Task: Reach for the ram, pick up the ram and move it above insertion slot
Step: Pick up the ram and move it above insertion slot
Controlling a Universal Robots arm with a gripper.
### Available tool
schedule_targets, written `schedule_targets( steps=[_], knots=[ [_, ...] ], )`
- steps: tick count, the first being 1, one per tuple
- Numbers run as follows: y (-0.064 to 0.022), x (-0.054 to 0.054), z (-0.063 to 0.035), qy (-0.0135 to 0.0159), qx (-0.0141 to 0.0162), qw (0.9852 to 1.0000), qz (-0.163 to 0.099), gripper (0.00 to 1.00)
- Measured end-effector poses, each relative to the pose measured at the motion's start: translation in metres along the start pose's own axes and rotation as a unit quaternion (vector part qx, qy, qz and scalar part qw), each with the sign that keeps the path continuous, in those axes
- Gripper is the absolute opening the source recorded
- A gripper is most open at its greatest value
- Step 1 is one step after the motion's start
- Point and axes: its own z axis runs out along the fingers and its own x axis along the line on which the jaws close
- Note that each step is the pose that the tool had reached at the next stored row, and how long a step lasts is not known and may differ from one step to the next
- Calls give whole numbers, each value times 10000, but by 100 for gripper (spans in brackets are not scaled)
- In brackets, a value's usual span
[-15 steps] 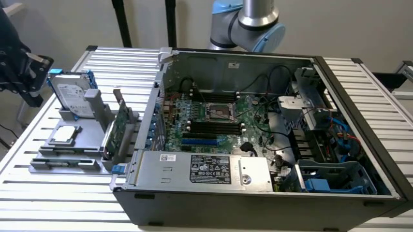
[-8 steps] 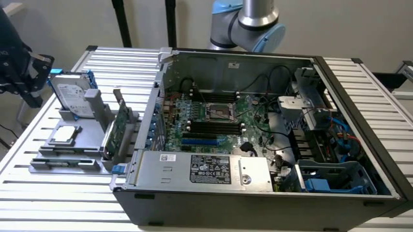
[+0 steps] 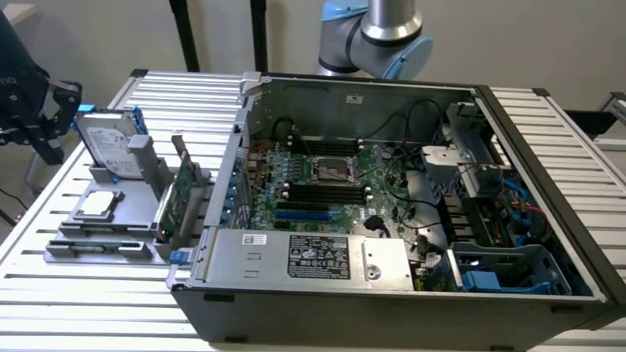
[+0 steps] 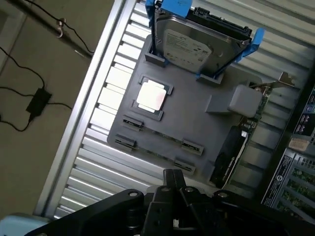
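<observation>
1. Green, long and thin, the ram [image 3: 98, 247] stands on its long edge along the front row of a grey plastic fixture tray [image 3: 146, 224], its ends seated in small grey clips; nothing touches it.
2. Behind it on the same tray sits a square silver processor chip [image 3: 101, 204] in a shallow frame; farther back a silver boxy hard drive with blue rails [image 3: 105, 139] stands on edge; toward the exterior view's right a broader green circuit card with a metal bracket [image 3: 176, 196] stands upright.
3. At the exterior view's left edge the dark gripper [image 3: 47, 147] hangs beside the hard drive, raised above the tray and well apart from the ram.
4. In the wrist view the gripper [image 4: 173, 178] looks down on the tray; its black fingers [image 4: 170, 184] are pressed together with nothing between them.
5. The tray rests on a ribbed aluminium table [image 3: 78, 293], just beside a black open computer case [image 3: 391, 312].
6. Inside the case a green motherboard [image 3: 377, 165] carries long black memory slots [image 3: 323, 193], which lie well apart from the ram and the gripper; coloured cables and a blue drive cage fill the side toward the exterior view's right.
7. Behind the case rises the arm's silver and pale-blue joint [image 3: 386, 33].
8. In the wrist view a black cable with a small black box [image 4: 38, 101] lies on the brown floor beyond the table's edge.
</observation>
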Motion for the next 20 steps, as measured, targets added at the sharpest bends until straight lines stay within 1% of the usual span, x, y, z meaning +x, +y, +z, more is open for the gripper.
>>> schedule_targets(
  steps=[3, 5, 7, 10, 13, 15, 18, 20],
  knots=[
    [0, 0, 7, 11, 0, 9996, -272, 11],
    [0, 0, 12, 18, -1, 9989, -460, 11],
    [-1, 0, 17, 25, -1, 9980, -639, 11],
    [-1, 0, 24, 35, -1, 9958, -911, 11],
    [-1, 0, 31, 46, -1, 9930, -1178, 11],
    [-1, 0, 36, 54, -1, 9907, -1360, 11],
    [-2, 0, 44, 64, -2, 9866, -1631, 11],
    [-2, 0, 49, 71, -2, 9835, -1809, 11]
  ],
)
